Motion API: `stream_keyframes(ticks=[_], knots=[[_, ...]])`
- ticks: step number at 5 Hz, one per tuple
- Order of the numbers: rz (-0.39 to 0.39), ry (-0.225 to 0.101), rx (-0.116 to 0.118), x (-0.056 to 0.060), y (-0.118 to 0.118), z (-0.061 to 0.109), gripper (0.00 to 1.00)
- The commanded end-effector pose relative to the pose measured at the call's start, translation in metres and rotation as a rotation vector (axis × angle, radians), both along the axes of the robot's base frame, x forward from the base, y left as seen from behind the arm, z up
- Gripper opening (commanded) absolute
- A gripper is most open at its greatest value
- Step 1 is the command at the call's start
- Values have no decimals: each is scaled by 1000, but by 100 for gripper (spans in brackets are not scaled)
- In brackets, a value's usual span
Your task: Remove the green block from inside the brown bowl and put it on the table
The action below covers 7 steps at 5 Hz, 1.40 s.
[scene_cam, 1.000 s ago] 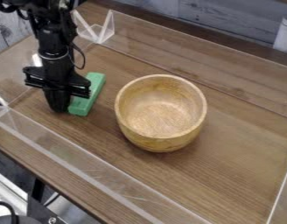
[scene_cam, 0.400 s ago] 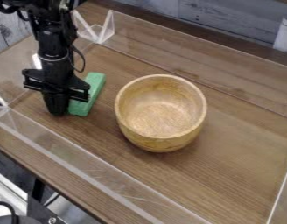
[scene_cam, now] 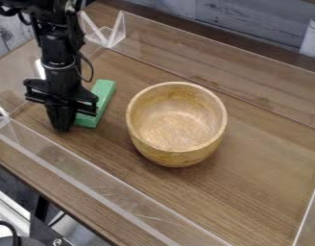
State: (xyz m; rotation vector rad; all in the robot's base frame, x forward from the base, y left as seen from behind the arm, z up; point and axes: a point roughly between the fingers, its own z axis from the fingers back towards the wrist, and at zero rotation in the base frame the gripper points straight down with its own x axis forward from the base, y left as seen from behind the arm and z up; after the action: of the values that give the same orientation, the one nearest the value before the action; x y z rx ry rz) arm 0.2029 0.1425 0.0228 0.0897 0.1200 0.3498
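the worktop [scene_cam: 250, 154], wood-grain with low clear acrylic walls along its edges, carries everything here. the brown bowl [scene_cam: 179, 122] sits near its middle, upright, its hollow showing only bare grain. the green block [scene_cam: 97, 103] lies flat on the worktop toward the left edge, just beside the bowl but apart from its wall. my claw [scene_cam: 62, 122] points straight down at the block's left side, fingers drawn together with nothing between them, tips at the wood.
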Motion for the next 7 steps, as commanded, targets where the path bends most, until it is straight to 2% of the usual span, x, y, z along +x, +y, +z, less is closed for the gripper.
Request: stream_keyframes(ticks=[1,5,7], knots=[[-8,-35,4,6,0,13,0],[-1,-74,-15,15,-4,27,0],[0,-80,-19,19,-5,28,0]])
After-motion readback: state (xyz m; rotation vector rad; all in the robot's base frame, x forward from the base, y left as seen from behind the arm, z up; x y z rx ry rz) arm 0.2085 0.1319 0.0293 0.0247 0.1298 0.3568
